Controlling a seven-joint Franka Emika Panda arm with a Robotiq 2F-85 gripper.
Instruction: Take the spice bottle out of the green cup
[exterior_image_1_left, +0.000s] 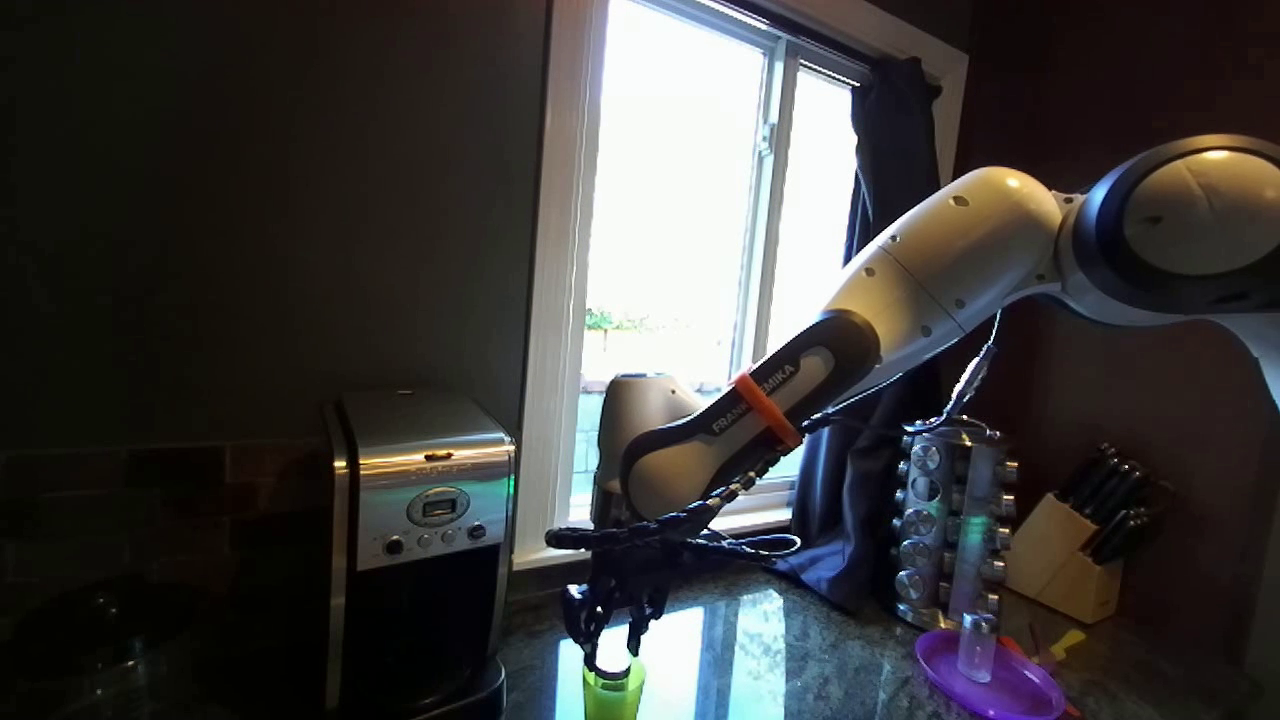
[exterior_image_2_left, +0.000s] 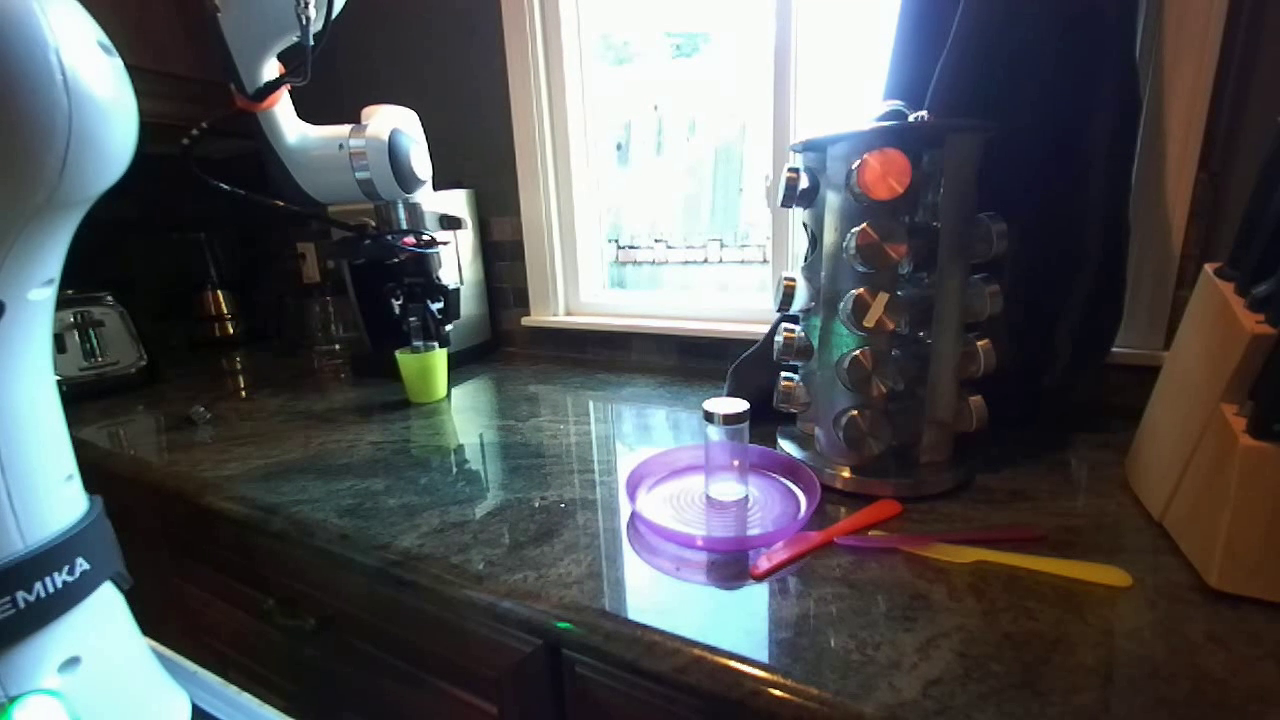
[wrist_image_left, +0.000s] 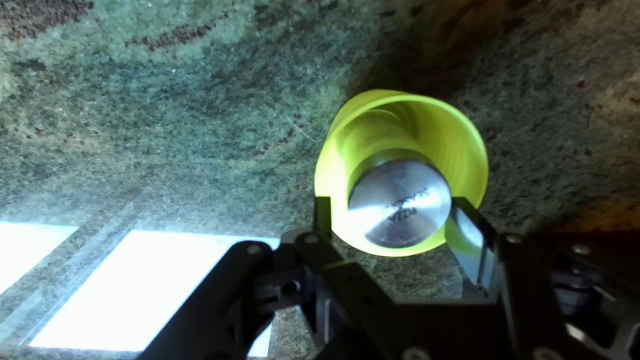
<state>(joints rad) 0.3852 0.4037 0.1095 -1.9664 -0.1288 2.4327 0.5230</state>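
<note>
The green cup (wrist_image_left: 462, 150) stands upright on the counter. It also shows in both exterior views (exterior_image_1_left: 612, 702) (exterior_image_2_left: 424, 376). The spice bottle (wrist_image_left: 400, 202) is inside it, leaning against the cup's wall; its round silver lid with dark lettering, including "PIZZA", faces the wrist camera. The bottle's body is mostly hidden by the lid and cup. My gripper (wrist_image_left: 395, 215) points down over the cup, with a finger on each side of the lid. There is a gap between the left finger and the lid; the right finger is close to or touching it. The gripper (exterior_image_1_left: 613, 645) (exterior_image_2_left: 420, 335) is open.
A purple plate (exterior_image_2_left: 650, 522) holds another clear bottle (exterior_image_2_left: 727, 455) with a silver cap. Red, purple and yellow plastic knives (exterior_image_2_left: 1040, 565) lie beside it. A spice rack (exterior_image_2_left: 880, 330) and knife block (exterior_image_2_left: 1190, 450) stand behind. A coffee maker (exterior_image_1_left: 430, 500) stands close to the cup.
</note>
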